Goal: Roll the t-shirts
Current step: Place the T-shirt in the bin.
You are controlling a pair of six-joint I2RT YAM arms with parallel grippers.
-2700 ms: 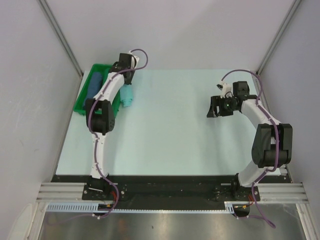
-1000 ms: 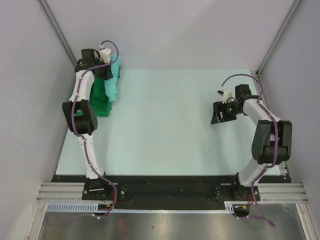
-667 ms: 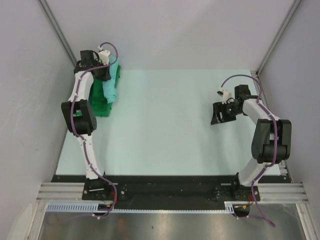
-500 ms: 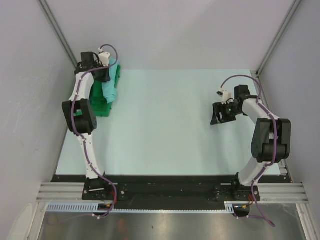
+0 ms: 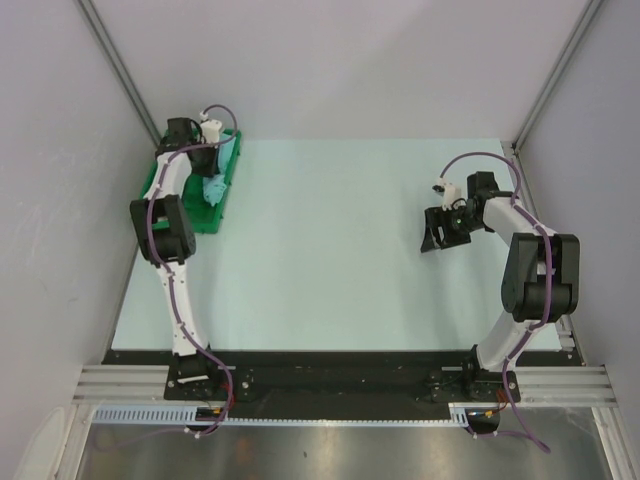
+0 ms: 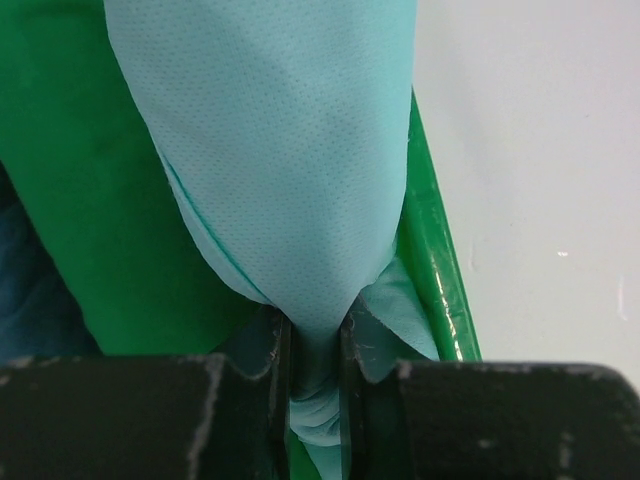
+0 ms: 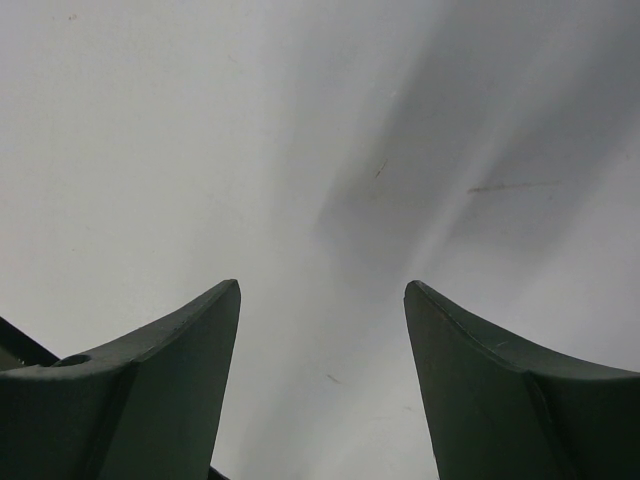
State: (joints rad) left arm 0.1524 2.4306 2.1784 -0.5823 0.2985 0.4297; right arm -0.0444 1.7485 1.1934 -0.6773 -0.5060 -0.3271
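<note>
A light turquoise t-shirt (image 6: 290, 150) hangs bunched from my left gripper (image 6: 315, 335), which is shut on a pinched fold of it. The cloth drapes over the inside and right wall of a green bin (image 6: 435, 260). In the top view the left gripper (image 5: 205, 165) is over the bin (image 5: 205, 218) at the table's far left, and only a small part of the t-shirt (image 5: 214, 187) shows beside the arm. My right gripper (image 5: 432, 235) hovers at the right side of the table. Its fingers (image 7: 180, 350) stand wide open over the bare surface, holding nothing.
Dark blue cloth (image 6: 30, 300) lies in the bin's left part. The grey side walls stand close behind the bin and beside the right arm. The pale table (image 5: 330, 260) stretches between the two arms.
The left arm has swung left, carrying the t-shirt from the bin's right edge to over the bin, so less cloth shows. The right gripper has hardly moved.
</note>
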